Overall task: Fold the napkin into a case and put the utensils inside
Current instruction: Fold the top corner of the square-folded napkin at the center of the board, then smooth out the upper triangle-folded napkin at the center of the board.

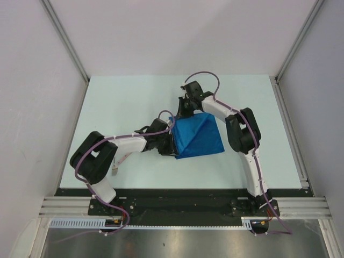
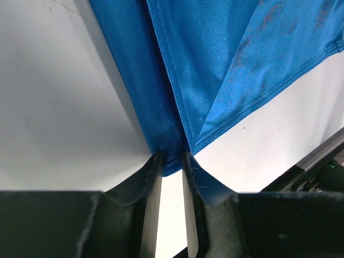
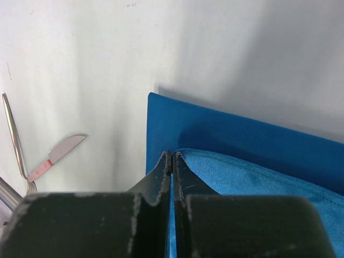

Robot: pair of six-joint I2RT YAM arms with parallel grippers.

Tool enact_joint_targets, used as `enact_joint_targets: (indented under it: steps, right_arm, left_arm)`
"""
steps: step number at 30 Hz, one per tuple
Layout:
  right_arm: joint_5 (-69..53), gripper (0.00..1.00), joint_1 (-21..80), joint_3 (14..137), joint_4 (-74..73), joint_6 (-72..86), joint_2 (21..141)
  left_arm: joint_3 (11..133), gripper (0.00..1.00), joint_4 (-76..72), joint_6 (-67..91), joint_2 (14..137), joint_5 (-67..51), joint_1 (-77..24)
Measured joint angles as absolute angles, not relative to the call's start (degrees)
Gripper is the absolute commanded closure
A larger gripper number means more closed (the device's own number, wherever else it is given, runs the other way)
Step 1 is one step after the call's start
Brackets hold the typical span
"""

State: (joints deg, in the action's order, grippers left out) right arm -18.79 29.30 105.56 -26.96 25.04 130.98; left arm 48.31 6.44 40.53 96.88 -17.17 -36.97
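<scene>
The royal-blue napkin lies partly folded at the table's middle, one flap turned over diagonally. My left gripper is at its left edge; in the left wrist view the fingertips pinch a layered corner of the napkin. My right gripper is at the far left corner, shut on a lifted edge of the napkin, and blue cloth shows between the jaws. A knife and a fork lie on the table to the left in the right wrist view. No finished case shows.
The pale table is bounded by grey walls and aluminium frame posts. A metal rail runs along the right edge. Both arm bases sit on the black near edge.
</scene>
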Motion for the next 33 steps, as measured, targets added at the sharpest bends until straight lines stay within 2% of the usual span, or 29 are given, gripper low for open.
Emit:
enact_joint_targets:
  steps: [6,8,10,12,17,20,21,23,28,33]
  right_arm:
    - [-19.6,1.0,29.3,107.7,-27.0,25.0,132.6]
    - [-20.0,0.97,29.3,108.4,-26.9,25.0,133.3]
    - [-20.3,0.89,29.3,109.1,-26.9,25.1,134.0]
    - [-20.7,0.79,29.3,109.6,-26.9,25.3,134.6]
    - [-21.4,0.61,28.9,109.6,-27.2,25.3,135.3]
    - [-21.7,0.52,28.0,109.6,-27.2,25.1,135.1]
    - [-21.8,0.46,27.6,109.6,-27.2,25.0,135.0]
    - [-22.0,0.41,26.7,109.6,-27.8,24.8,134.0]
    - [-22.1,0.41,23.5,104.9,-28.0,23.9,126.2]
    - [-26.0,0.55,18.5,94.6,-23.4,23.9,116.2]
  left_arm:
    - [48.3,0.74,6.3,40.5,96.9,-17.2,-37.0]
    - [48.3,0.74,6.3,40.5,96.9,-17.2,-37.0]
    - [48.3,0.72,6.3,40.5,96.9,-17.1,-37.0]
    - [48.3,0.67,6.3,40.5,96.9,-17.1,-37.0]
    - [48.3,0.52,9.6,40.1,94.9,-16.1,-36.7]
    - [48.7,0.51,14.2,39.5,89.9,-14.5,-35.9]
    - [49.1,0.51,15.1,39.4,88.4,-14.1,-35.4]
    - [50.3,0.55,16.4,38.8,85.1,-13.6,-33.3]
    - [58.3,0.63,15.9,38.2,87.1,-15.4,-29.4]
    - [66.9,0.58,13.5,38.1,97.5,-18.3,-29.4]
